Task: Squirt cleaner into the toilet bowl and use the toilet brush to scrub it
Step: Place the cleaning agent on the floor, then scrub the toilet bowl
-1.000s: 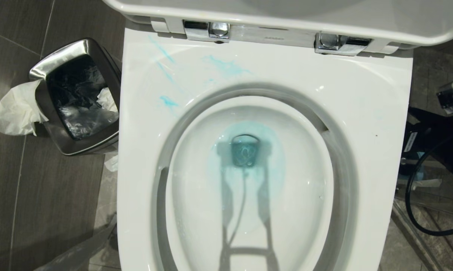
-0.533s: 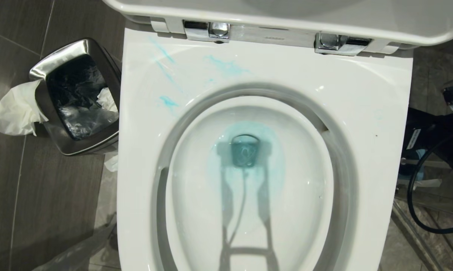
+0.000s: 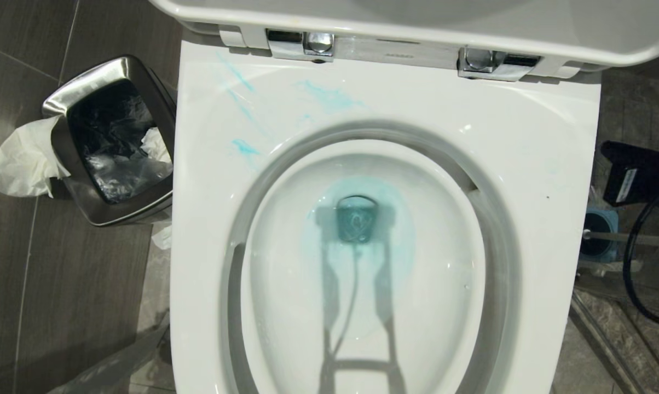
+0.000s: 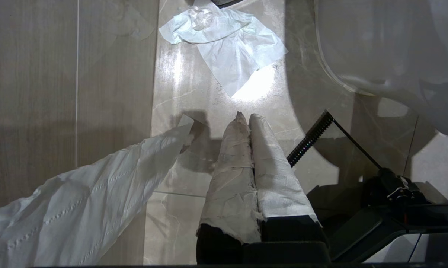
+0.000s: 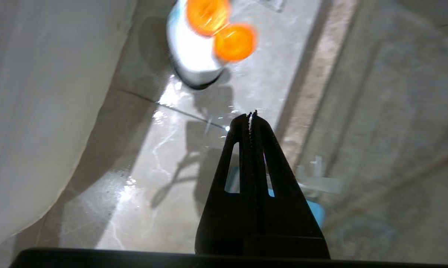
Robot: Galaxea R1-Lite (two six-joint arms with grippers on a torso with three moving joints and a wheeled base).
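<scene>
The white toilet bowl [image 3: 526, 164] fills the head view, lid up. Turquoise cleaner [image 3: 329, 98] streaks the rear rim and tints the water round the drain [image 3: 357, 219]. The toilet brush's blue holder [image 3: 600, 235] stands on the floor right of the bowl, and a slim pale handle [image 3: 636, 239] reaches rightwards from it. My right arm [image 3: 641, 178] hangs just above it. The right gripper [image 5: 250, 113] is shut and empty over the wet floor, the blue holder [image 5: 317, 212] behind its fingers. My left gripper [image 4: 246, 116], its fingers wrapped in white tape, is shut and parked above the floor.
A steel waste bin [image 3: 83, 82] with paper hanging out stands left of the bowl. A white bottle with an orange top [image 5: 200, 48] stands on the floor beyond the right gripper, beside the toilet's outer wall [image 5: 41, 111]. Tissue [image 4: 231, 44] lies on the floor. A black cable [image 3: 630, 284] loops at the right.
My right arm has shifted towards the picture's right edge, uncovering the blue holder. Its silver-grey box has left the head view. Bowl, bin and cleaner are unchanged.
</scene>
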